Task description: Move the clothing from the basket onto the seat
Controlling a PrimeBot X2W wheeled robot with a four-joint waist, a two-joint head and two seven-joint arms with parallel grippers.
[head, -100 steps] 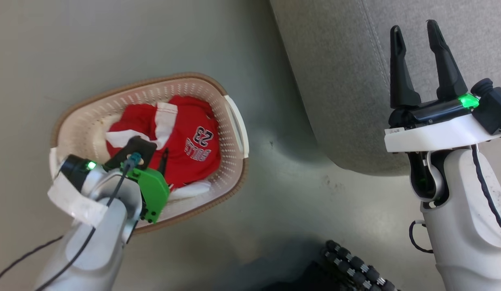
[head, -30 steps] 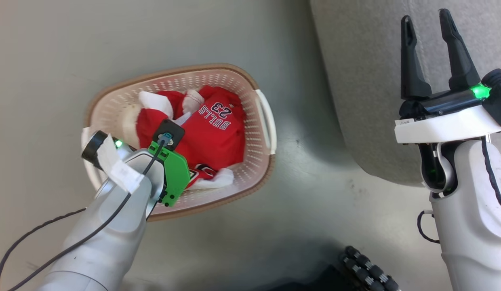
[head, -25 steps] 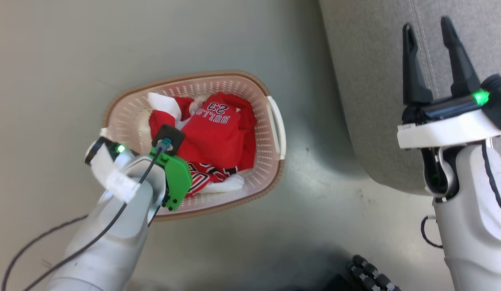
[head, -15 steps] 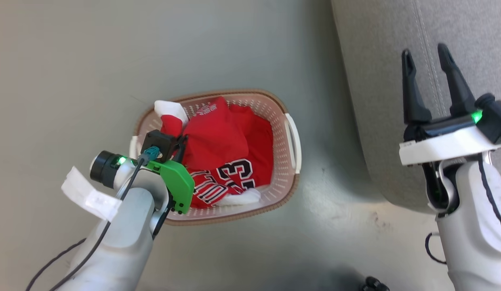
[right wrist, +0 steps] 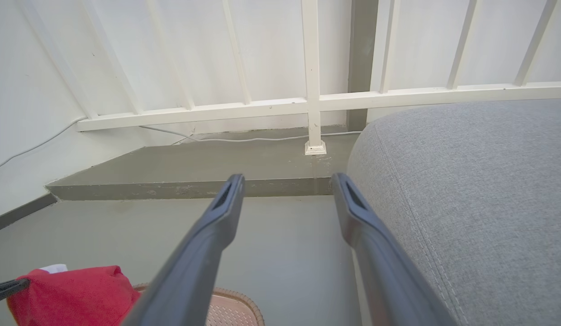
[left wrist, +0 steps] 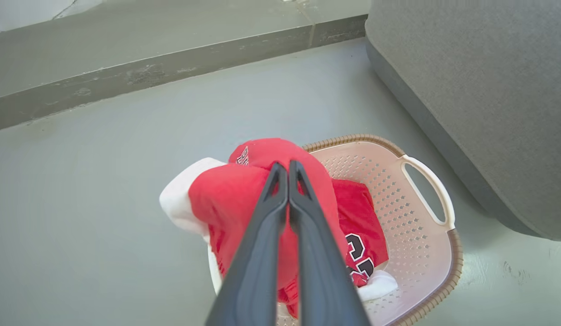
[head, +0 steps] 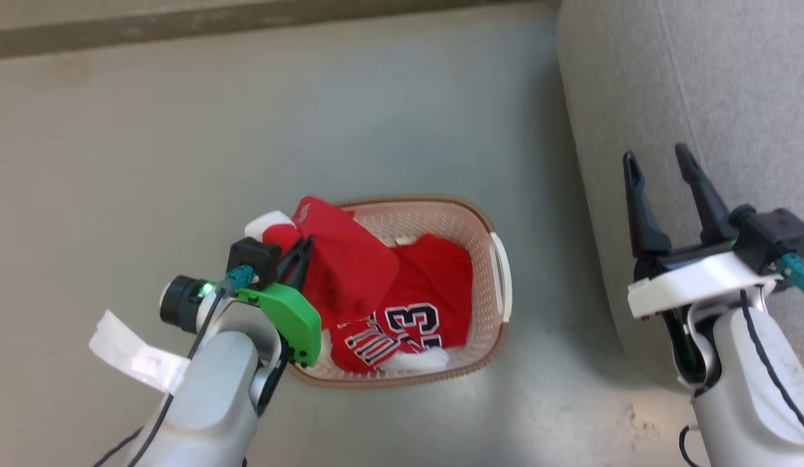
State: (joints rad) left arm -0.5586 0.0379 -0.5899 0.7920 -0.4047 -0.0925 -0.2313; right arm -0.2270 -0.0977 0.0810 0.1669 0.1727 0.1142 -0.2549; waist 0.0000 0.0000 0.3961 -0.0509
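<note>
Red fabric is pinched in my left hand [left wrist: 283, 166], whose two fingers are pressed together on a bunched fold of the upper jersey [left wrist: 226, 199]. That jersey is held up above the left end of the basket [head: 441, 206]. Its white-trimmed edge pokes out past the rim on the side away from the seat [head: 700, 78], and the rest trails down and to the right into the basket. A second jersey [head: 434, 292] lies in the basket's bottom with its number 23 facing up, reading roughly upside down in the head view, and white trim against the near wall. The basket stands on the grey floor [head: 246, 117], long axis running left to right, with its white handle [head: 502, 275] at the end toward the seat, near the cushion's edge but apart from it. My right hand [head: 655, 153] hovers at the seat's edge, fingers spread and holding nothing.
</note>
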